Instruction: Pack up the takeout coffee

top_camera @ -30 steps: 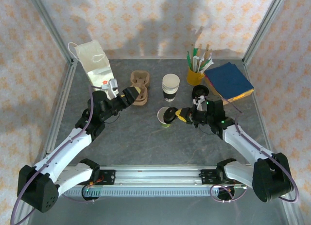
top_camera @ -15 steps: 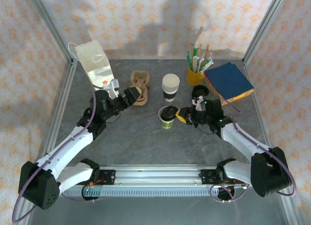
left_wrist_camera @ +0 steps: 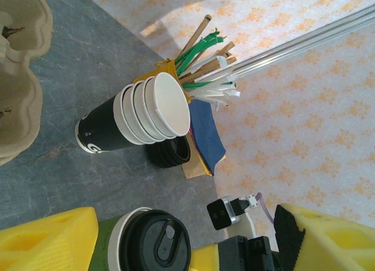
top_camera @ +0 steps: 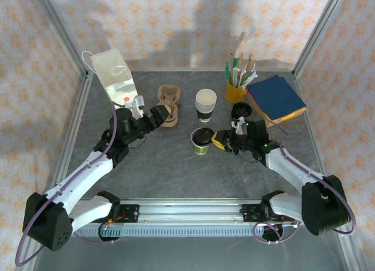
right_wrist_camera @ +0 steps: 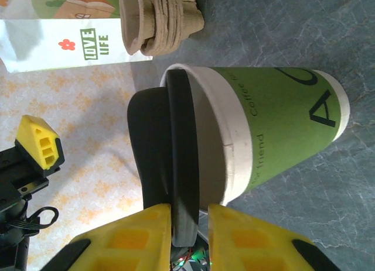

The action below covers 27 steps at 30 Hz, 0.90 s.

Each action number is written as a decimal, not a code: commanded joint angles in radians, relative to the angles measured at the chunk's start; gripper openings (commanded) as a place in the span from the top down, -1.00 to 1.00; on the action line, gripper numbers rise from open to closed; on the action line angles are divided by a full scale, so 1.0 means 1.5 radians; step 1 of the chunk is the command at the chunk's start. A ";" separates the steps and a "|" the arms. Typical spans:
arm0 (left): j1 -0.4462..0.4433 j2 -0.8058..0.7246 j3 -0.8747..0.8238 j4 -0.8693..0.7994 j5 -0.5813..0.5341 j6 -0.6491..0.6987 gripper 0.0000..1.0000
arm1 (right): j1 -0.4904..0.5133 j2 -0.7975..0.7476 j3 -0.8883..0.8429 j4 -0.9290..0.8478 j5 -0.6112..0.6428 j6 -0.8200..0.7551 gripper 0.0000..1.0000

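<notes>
The takeout coffee point(top_camera: 201, 141) stands upright mid-table, a green-and-white paper cup point(right_wrist_camera: 275, 122) with a black lid point(right_wrist_camera: 167, 160) on its rim. My right gripper point(top_camera: 218, 139) reaches in from the right at lid height. Its yellow fingers straddle the lid's edge point(right_wrist_camera: 188, 209); one finger touches it and a thin gap shows at the other, so it is open a little. My left gripper point(top_camera: 162, 114) hovers by the cardboard carrier, open wide with nothing between its fingers point(left_wrist_camera: 58, 242). Its wrist view looks across at the coffee's lid point(left_wrist_camera: 155, 242).
A stack of white cups with a dark band point(top_camera: 205, 104) stands behind the coffee. A yellow cup of sticks and straws point(top_camera: 235, 91), black lids point(top_camera: 241, 111) and a blue pad point(top_camera: 276, 98) lie at back right. The cardboard carrier point(top_camera: 169, 101) and a paper bag point(top_camera: 114, 78) are at back left.
The black lid went from beside the cup's mouth to sitting on top of the cup. The right jaws have parted slightly around its edge. The left arm has barely moved.
</notes>
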 commanded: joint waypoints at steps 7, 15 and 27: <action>-0.004 0.002 0.016 -0.002 0.019 -0.002 -0.56 | -0.004 0.003 -0.018 0.032 0.003 -0.008 0.50; -0.004 -0.001 0.016 -0.010 0.020 0.001 -0.56 | -0.003 0.016 0.002 0.007 0.006 -0.027 0.35; -0.006 0.008 0.022 -0.028 0.015 0.020 -0.57 | -0.003 -0.023 0.086 -0.148 0.095 -0.124 0.06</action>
